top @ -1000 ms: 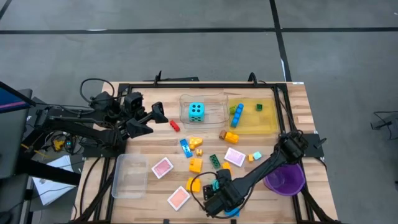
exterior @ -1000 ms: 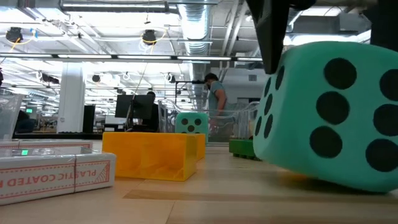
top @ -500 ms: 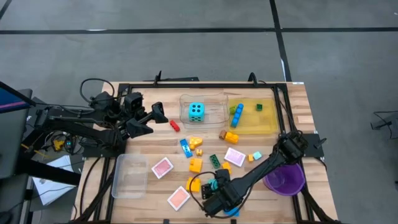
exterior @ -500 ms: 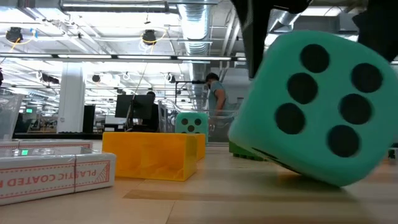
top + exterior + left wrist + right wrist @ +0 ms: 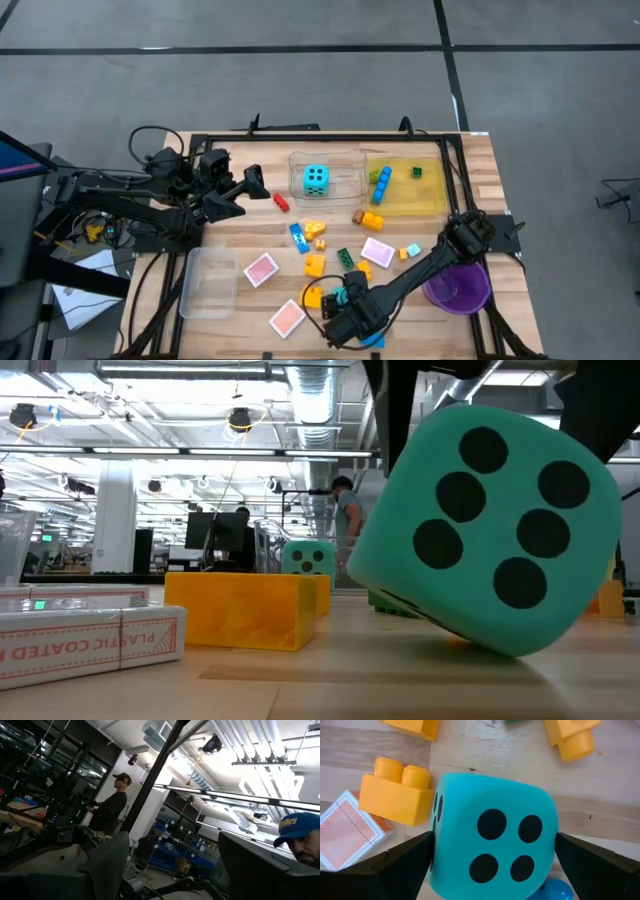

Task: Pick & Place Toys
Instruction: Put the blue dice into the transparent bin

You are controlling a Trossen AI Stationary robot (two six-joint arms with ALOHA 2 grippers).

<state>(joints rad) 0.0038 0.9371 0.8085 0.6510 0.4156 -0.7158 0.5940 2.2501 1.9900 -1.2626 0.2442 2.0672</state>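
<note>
Near edge, centre: right gripper (image 5: 345, 318) low over the boards, fingers spread either side of a tilted die (image 5: 492, 852); no passage there. Yellow brick (image 5: 396, 791) just beside the die on one side, pink tile (image 5: 351, 836) beyond it; second pink tile (image 5: 261, 269) farther left. Right arm (image 5: 420, 270) lying diagonally across the near right, closing the way between bowl (image 5: 460, 290) and centre. Mid-table crowded with small bricks (image 5: 312, 237), narrow gaps only. Far side taken by clear tray (image 5: 345, 163) with second die (image 5: 316, 179) and yellow tray (image 5: 430, 195). Near left taken by empty clear tray (image 5: 205, 285). Left gripper (image 5: 250, 185) at far left, above the table; bare boards under it, red brick (image 5: 281, 203) just beside.
</note>
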